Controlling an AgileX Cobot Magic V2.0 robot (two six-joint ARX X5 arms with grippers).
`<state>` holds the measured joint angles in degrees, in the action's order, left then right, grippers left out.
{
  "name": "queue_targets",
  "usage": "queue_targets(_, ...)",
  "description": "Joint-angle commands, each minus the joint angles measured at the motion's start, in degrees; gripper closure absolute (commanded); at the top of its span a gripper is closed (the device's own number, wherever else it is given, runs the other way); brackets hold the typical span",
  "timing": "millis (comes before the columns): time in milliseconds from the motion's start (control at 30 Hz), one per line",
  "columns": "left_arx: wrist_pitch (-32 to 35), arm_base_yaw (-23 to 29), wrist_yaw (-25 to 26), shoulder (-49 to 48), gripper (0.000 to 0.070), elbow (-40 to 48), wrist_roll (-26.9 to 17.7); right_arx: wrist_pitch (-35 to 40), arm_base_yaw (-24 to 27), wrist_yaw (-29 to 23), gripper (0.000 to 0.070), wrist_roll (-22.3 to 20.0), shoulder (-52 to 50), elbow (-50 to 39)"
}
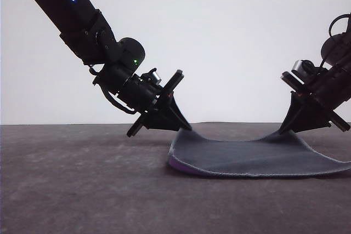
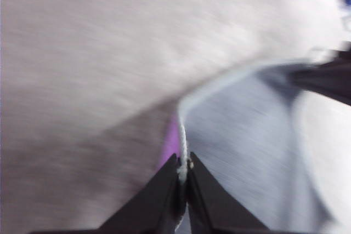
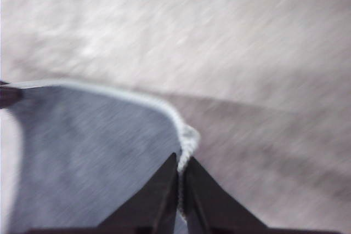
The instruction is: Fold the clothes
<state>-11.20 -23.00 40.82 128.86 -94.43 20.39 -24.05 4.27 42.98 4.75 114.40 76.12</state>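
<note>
Your left gripper (image 1: 185, 128) is pinched on the cloth's (image 1: 258, 154) far left corner, right gripper (image 1: 284, 131) pinched on its far right corner. Both corners are lifted off the table (image 1: 82, 190); cloth sags btwn them, near edge resting on the table w/ purple underside peeking at left.

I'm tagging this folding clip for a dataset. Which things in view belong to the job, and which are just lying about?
Part of the job:
- grey and purple cloth, far edge lifted
- left end effector, shut on one far corner
- right end effector, shut on the other far corner

Just there:
- dark table
</note>
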Motion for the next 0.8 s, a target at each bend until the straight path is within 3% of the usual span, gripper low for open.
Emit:
queue_targets(0,-0.15,-0.14,2.64,1.60,0.0692,-1.64,-0.07,-1.89,0.51,1.51,0.0694,-1.18,1.56,1.87)
queue_targets(300,-6.83,-0.10,11.02,1.60,0.0691,-1.64,-0.62,-16.77,3.01,4.25,0.0694,-7.46,1.56,3.89)
queue_targets(467,-11.22,-0.11,18.44,1.57,0.0691,-1.64,-1.68,-23.63,3.55,6.73,0.0694,-11.16,1.56,3.89)
queue_targets(767,-23.93,-0.15,23.87,1.57,0.0683,-1.64,-9.37,-31.87,3.52,6.72,0.0692,-15.60,1.54,3.93)
